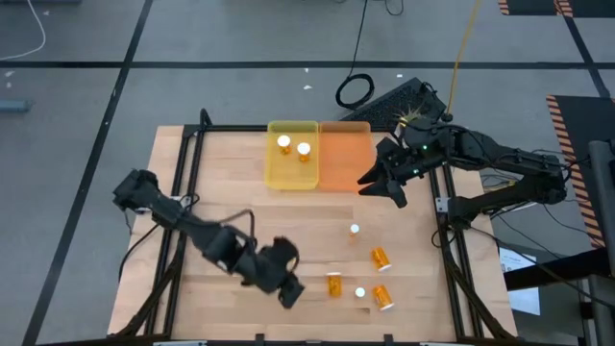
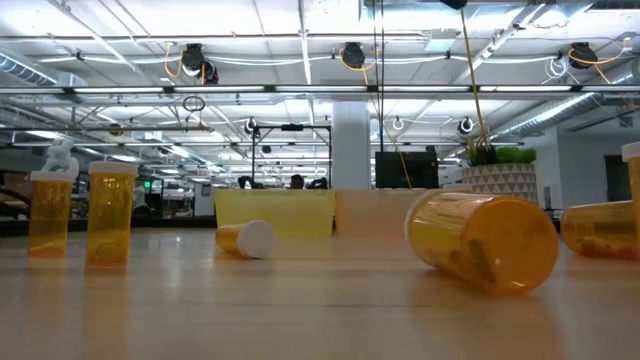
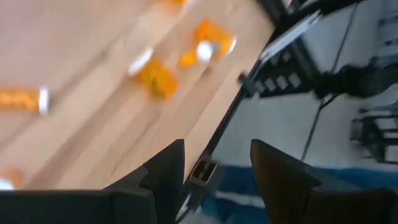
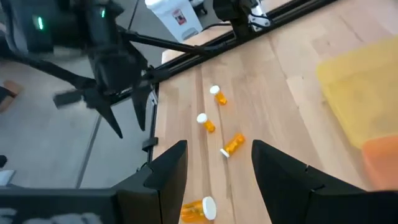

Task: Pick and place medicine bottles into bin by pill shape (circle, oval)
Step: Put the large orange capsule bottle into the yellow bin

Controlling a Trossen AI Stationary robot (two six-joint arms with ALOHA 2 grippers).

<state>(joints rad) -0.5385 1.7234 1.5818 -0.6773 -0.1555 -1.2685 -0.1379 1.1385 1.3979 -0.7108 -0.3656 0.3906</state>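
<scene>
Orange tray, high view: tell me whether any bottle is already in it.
No. The orange tray holds nothing visible, while two white-capped bottles stand in the yellow tray beside it.

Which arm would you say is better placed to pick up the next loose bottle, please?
Probably the left: its open gripper hovers beside the lying bottle, while the right gripper, also open and empty, sits by the orange bin.

Several medicine bottles — two in yellow tray; two trays.

Pill shapes in bottles too small to tell; left wrist view blurred.
</scene>
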